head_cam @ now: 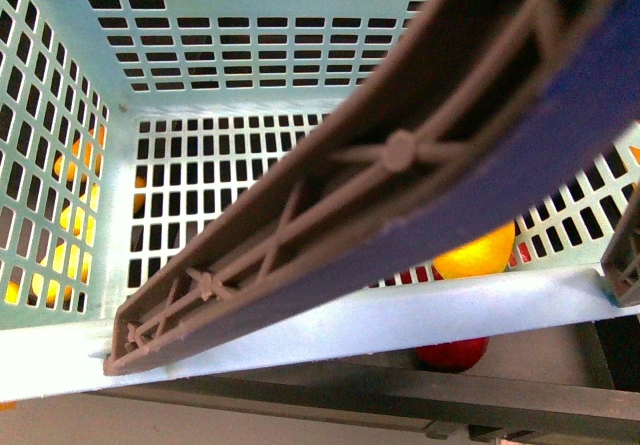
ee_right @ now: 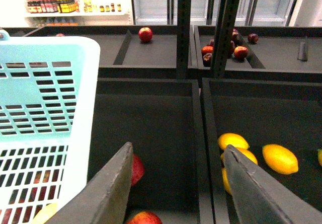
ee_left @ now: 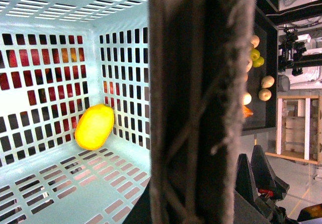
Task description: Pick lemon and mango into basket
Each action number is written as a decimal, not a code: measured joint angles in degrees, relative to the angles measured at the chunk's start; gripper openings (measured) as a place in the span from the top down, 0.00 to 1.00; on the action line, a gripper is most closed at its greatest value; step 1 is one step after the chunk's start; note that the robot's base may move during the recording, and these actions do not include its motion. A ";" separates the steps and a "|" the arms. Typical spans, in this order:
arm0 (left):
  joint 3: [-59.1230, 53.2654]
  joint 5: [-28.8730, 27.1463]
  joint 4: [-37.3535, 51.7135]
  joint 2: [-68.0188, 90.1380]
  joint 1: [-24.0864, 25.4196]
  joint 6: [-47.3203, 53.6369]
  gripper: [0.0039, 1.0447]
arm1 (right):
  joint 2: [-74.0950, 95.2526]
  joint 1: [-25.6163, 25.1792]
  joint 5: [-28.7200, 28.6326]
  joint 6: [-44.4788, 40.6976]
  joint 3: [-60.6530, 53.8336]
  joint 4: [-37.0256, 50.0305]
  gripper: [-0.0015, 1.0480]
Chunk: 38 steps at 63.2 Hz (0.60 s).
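The pale teal basket [head_cam: 250, 75] fills the front view, seen from above. One brown handle [head_cam: 400, 155] crosses it. My left gripper [ee_left: 201, 209] is shut on that handle [ee_left: 201, 83], which hides its fingertips. One small oval yellow-orange fruit, by its size the lemon [ee_left: 94, 127], lies on the basket floor against a wall; the handle half hides the lemon [head_cam: 478, 253] in the front view. I cannot make out the mango for sure. My right gripper [ee_right: 176, 183] hangs open beside the basket [ee_right: 45, 108], above dark bins, with nothing between its fingers.
Yellow-orange fruit [head_cam: 68, 220] shows through the slots of the basket's left wall. A red apple [head_cam: 452, 353] lies under the near rim. Below the right gripper one bin holds red apples [ee_right: 135, 168] and its neighbour yellow lemons [ee_right: 279, 158]. Black shelf posts [ee_right: 183, 27] stand behind.
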 joint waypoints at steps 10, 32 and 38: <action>-0.02 0.28 0.00 0.00 -0.35 0.39 0.96 | -0.07 -0.11 0.02 0.02 0.00 0.00 0.07; -0.15 -0.09 0.00 0.00 -0.07 0.31 0.96 | -0.13 -0.11 -0.22 0.00 -0.07 -0.02 0.08; -0.15 -0.20 0.00 0.00 0.11 0.20 0.96 | -0.09 -0.13 -0.09 0.00 -0.09 -0.07 0.08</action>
